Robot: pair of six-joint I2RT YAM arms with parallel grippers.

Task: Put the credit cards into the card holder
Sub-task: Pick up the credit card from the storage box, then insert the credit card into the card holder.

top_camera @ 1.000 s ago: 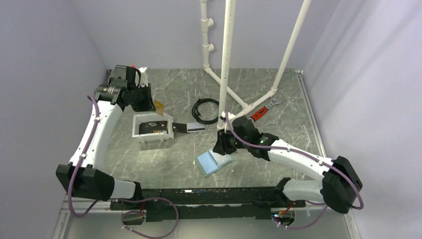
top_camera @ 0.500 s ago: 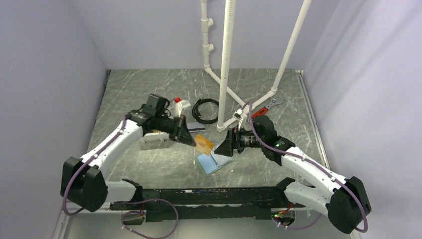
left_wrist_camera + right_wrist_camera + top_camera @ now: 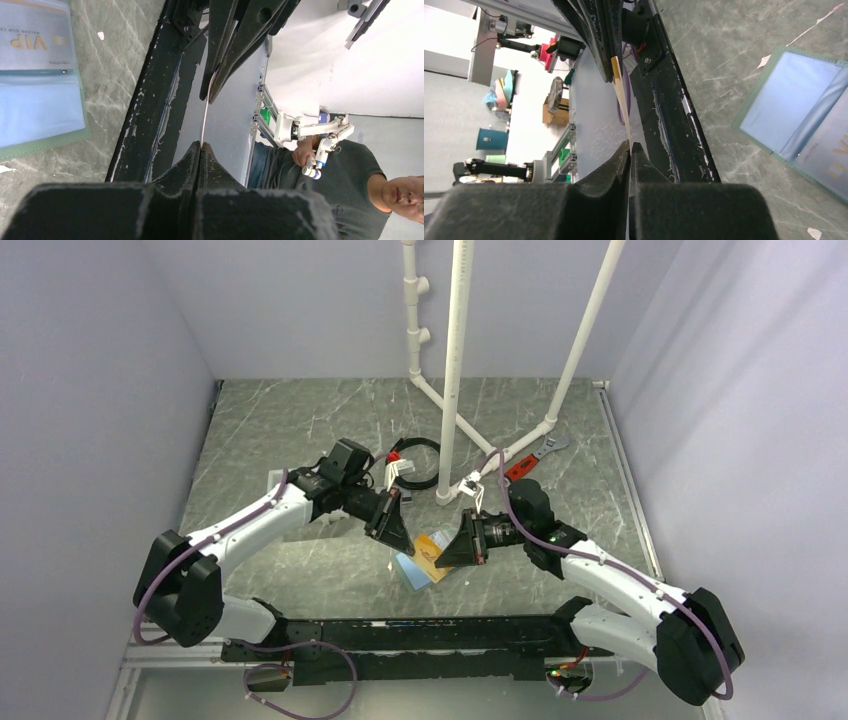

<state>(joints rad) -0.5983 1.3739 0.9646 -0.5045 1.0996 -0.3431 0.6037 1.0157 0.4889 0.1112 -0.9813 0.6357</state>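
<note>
A tan credit card [image 3: 432, 544] hangs in the air just above the open card holder [image 3: 410, 572], which lies flat with its light blue inner faces up. My left gripper [image 3: 400, 537] is shut on the card's left edge. My right gripper [image 3: 446, 551] is shut on its right edge. The card is edge-on in the left wrist view [image 3: 205, 117], above my left gripper [image 3: 201, 144], and in the right wrist view [image 3: 622, 100], above my right gripper [image 3: 630, 145]. The card holder [image 3: 35, 107] has a "VIP" card [image 3: 30, 42] in one pocket; it also shows in the right wrist view [image 3: 789, 107].
A black coiled cable [image 3: 418, 453] and a red-handled wrench [image 3: 528, 460] lie behind the grippers. A white pipe frame [image 3: 455, 360] stands at the back middle. The white tray is mostly hidden behind my left arm. The black base rail [image 3: 400, 632] runs along the near edge.
My left arm swung from the back left to the centre, carrying the tan card over the card holder. My right gripper rose off the card holder, turned towards the card and closed on it.
</note>
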